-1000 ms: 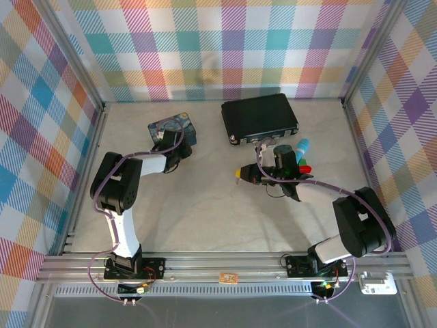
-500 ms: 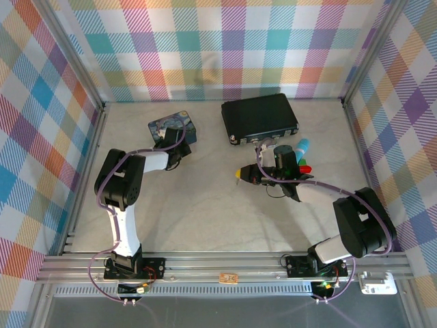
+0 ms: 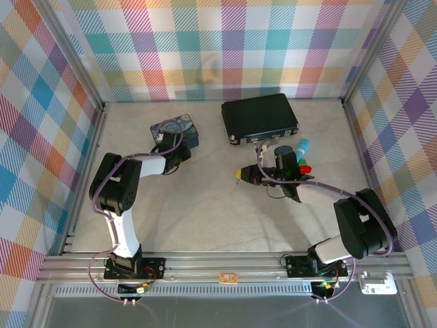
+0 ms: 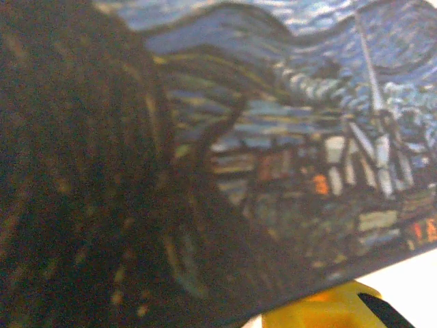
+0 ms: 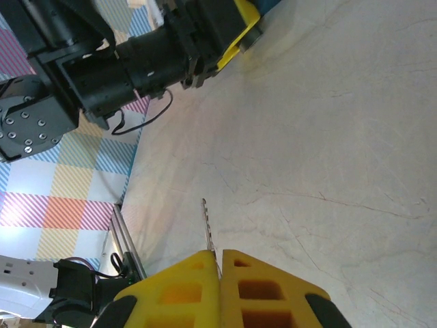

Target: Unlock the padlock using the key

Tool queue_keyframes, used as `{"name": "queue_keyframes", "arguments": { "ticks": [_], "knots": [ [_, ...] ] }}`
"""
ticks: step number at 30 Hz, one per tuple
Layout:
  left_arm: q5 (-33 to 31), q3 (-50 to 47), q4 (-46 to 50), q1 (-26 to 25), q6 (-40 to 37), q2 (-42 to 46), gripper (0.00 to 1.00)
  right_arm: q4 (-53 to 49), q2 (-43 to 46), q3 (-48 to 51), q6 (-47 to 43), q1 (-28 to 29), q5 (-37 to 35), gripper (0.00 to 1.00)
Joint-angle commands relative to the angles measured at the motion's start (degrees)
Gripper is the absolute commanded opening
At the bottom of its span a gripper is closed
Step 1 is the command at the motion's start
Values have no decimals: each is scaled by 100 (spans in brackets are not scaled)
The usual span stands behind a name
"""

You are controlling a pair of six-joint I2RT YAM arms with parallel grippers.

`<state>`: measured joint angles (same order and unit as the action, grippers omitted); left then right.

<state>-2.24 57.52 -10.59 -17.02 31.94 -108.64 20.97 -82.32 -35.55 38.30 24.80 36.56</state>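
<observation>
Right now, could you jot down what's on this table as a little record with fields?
right pincer: closed on a thin key
left pincer: right up against the blue painted tin; open or closed unclear
briefcase: black, shut, at the back of the table
marker: teal-capped, lying beside the right arm

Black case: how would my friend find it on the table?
Look at the far end of the pale table, by the checked back wall. Right of the middle lies the black case, flat and rectangular. Unlike the blue painted tin to its left, it is plain black and bigger.
</observation>
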Motion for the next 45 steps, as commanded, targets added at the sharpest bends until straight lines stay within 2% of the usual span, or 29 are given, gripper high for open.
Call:
{"name": "queue_keyframes", "arguments": {
  "ticks": [1, 5, 10, 15, 19, 25, 32, 37, 45],
  "knots": [
    [295, -539, 155, -142, 187, 602, 20, 135, 159, 199, -35, 26, -65, 0],
    [218, -1218, 120, -255, 305, 1102, 24, 312, 142, 327, 65, 38, -32, 0],
    [276, -1587, 20, -302, 166, 1320, 45, 332, 51, 303, 11, 34, -32, 0],
    [288, -1628, -124, -305, -179, 1321, 51, 432, 1, 305, 44, 34, -44, 0],
    [189, -1884, -609, -309, -328, 1311, 51, 478, 32, 363, 48, 36, -84, 0],
    [197, -2621, -2105, -303, -579, 1263, 48, 316, 118, 353, -27, 34, -120, 0],
    [482, -2704, -2663, -295, -879, 920, 47, 161, 138, 329, 16, 38, -274, 0],
    [662, -2683, -2896, -269, -827, 674, 35, 198, 125, 338, 106, 36, -285, 0],
    [861, -2899, -3096, -276, -573, 924, 20, -156, 138, 230, 49, 34, -604, 0]
  ]
}}
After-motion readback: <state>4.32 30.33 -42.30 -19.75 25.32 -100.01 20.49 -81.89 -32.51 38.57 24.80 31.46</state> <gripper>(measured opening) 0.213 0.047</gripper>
